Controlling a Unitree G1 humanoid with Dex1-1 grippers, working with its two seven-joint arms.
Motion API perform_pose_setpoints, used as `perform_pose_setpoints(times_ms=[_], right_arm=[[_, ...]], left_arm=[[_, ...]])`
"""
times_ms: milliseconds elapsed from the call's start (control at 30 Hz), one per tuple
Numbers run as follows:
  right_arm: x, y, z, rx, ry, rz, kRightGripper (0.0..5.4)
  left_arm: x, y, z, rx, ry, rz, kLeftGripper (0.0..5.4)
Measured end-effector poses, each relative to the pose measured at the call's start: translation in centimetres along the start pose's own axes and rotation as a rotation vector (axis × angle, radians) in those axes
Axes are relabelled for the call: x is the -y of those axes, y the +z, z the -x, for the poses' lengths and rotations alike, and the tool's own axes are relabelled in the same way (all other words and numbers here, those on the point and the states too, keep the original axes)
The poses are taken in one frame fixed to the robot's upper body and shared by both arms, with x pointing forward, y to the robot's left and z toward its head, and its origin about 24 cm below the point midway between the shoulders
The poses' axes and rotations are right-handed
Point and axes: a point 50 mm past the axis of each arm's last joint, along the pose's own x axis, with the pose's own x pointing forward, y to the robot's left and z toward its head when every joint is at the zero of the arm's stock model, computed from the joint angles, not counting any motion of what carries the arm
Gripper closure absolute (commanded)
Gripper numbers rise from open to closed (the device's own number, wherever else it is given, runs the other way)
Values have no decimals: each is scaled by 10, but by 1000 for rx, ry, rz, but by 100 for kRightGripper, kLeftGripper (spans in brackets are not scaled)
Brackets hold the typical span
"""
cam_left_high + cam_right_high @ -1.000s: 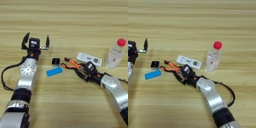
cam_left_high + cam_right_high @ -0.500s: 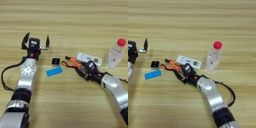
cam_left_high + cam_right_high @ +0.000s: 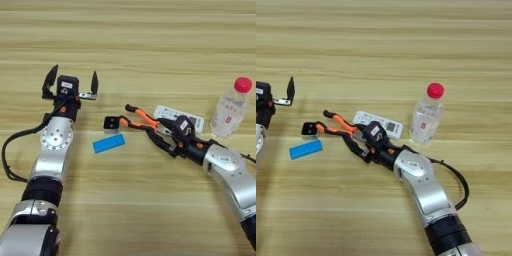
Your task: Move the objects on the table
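Pliers (image 3: 142, 120): orange-and-black handles, held just above mid-table, well clear of every edge; handle ends reaching toward the left edge, nose end under the right gripper.
Right gripper (image 3: 165, 139): down at the nose end of the pliers, black fingers apparently clenched on them; contact looks real, though the exact bite stays hard to read.
Cube (image 3: 111, 123): tiny, black-and-white, touching or just beside the tip of the lower handle.
Blue block (image 3: 108, 144): flat, tilted, just on the near-edge side of the cube, apart from the pliers.
Remote (image 3: 379, 124): white, just on the far-edge side of the right gripper, partly hidden behind it.
Bottle (image 3: 426, 115): clear, red cap, upright, nearer the right edge, just beside the remote.
Left gripper (image 3: 70, 83): toward the left edge, fingers spread wide, grasping nothing, idle.
Table (image 3: 150, 40): light wood, far half bare.
Step in hand: already moving the gripped pliers.
Next move: calls for a continued firm hold and carry without knocking the cube or dragging the remote.
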Motion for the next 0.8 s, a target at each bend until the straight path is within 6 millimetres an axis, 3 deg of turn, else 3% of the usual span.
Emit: perform_pose_setpoints(times_ms=[400, 800], right_arm=[[-22, 9, 10, 80, 209, -51, 308], [-39, 3, 23, 42, 390, -52, 309]], left_arm=[[0, 0, 0, -2, 0, 0, 0], [0, -1, 0, -5, -1, -1, 0]])
